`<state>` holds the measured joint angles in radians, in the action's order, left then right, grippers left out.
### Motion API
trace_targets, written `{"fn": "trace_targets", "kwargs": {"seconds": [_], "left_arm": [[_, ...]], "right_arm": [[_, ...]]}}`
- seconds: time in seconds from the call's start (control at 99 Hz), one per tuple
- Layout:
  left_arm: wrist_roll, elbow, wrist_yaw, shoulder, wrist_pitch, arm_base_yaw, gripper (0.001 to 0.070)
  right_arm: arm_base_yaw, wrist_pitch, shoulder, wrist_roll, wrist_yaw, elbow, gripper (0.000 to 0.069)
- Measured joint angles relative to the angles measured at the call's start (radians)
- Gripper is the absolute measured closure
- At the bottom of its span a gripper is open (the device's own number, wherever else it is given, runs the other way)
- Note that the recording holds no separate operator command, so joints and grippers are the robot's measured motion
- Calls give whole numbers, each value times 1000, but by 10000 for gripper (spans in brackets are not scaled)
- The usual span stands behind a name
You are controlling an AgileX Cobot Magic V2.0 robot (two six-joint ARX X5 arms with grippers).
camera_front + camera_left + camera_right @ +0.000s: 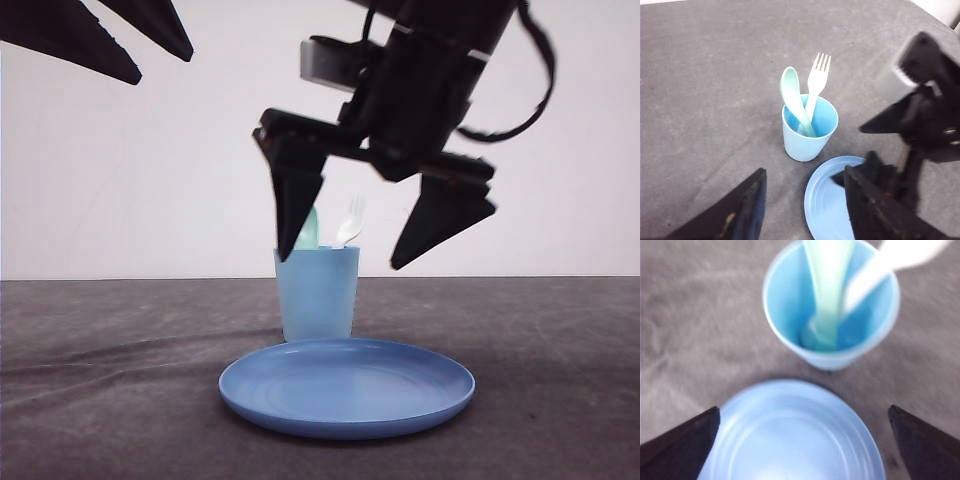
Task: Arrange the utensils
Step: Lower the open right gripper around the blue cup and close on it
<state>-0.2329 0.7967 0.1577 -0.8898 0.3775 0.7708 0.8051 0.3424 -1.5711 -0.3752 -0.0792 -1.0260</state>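
A mint-green spoon and a white fork stand upright together inside a light blue cup, behind a round blue plate. My right gripper hangs open just above the cup and plate, one finger on each side of the cup's top, holding nothing. The right wrist view looks down on the spoon, the fork and the cup, with the right gripper wide apart over the plate. My left gripper is raised at the upper left, open and empty.
The left wrist view has the left gripper open above the grey table, with the cup, the plate and my right arm beyond it. A white wall backs the table.
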Motion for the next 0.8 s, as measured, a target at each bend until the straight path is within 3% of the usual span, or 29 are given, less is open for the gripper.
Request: {"fn": "trace_targets", "kwargs": {"seconds": [0.798], "left_arm": [[0,0,0,0,0,0,415]], "right_arm": [[-68,-205,-138,-24,53,0,11]]}}
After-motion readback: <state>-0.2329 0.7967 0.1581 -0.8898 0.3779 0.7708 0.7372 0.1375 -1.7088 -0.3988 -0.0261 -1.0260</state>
